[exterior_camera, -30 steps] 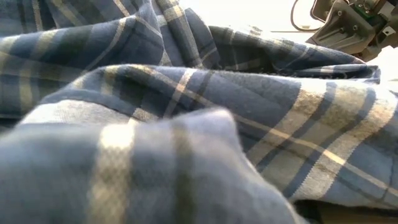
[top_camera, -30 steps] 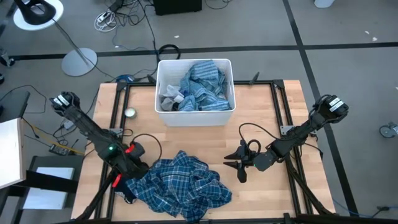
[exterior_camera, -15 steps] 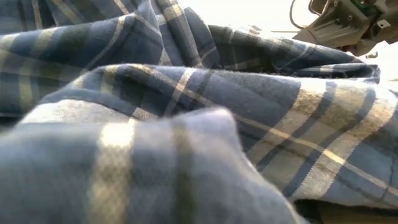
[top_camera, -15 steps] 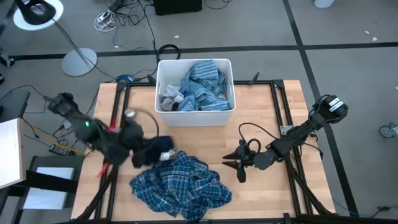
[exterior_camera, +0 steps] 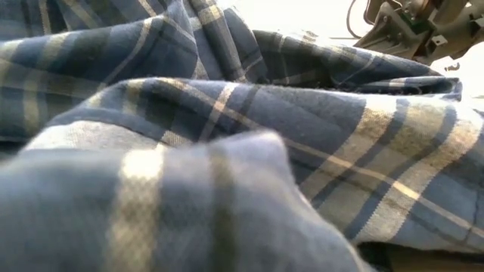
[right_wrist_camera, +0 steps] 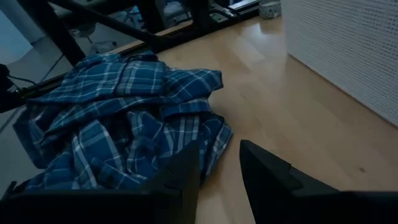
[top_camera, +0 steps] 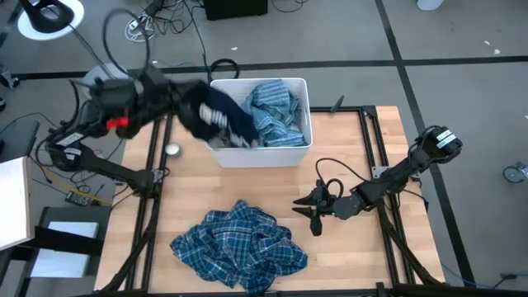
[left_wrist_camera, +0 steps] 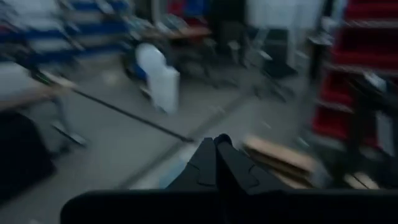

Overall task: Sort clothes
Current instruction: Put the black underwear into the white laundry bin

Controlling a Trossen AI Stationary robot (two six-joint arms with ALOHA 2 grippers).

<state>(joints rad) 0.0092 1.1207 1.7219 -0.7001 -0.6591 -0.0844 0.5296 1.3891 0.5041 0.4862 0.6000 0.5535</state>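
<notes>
My left gripper (top_camera: 175, 94) is raised high beside the left wall of the white bin (top_camera: 272, 157), blurred, with a dark navy garment (top_camera: 221, 117) trailing from it over the bin's left part. In the left wrist view its fingers (left_wrist_camera: 216, 158) are shut and point level into the room. A blue-grey striped garment (top_camera: 274, 102) and a grey one (top_camera: 224, 129) lie in the bin. The blue-and-white plaid shirt (top_camera: 239, 252) lies crumpled near the table's front edge and fills the low view (exterior_camera: 227, 151). My right gripper (top_camera: 312, 216) hovers open to the right of the shirt, empty (right_wrist_camera: 219, 168). My left gripper is shut on the dark navy garment at the end nearest it (top_camera: 191, 101). Blur hides the place of contact in the high view, and the wrist view shows no cloth at the fingertips. The garment is lifted clear of the table and reaches over the bin's left rim.
A small round tin (top_camera: 172, 150) stands on the wood left of the bin. Black frame rails (top_camera: 153, 148) run along the table's left and right sides. Bare wood (right_wrist_camera: 292, 118) lies between the shirt and the bin's front wall (right_wrist_camera: 348, 43).
My left gripper has risen from the plaid shirt's left edge and swung toward the far edge to the bin, tipping from pointing down to level. The dark navy garment came up with it, clear of the table. The plaid shirt stayed on the table.
</notes>
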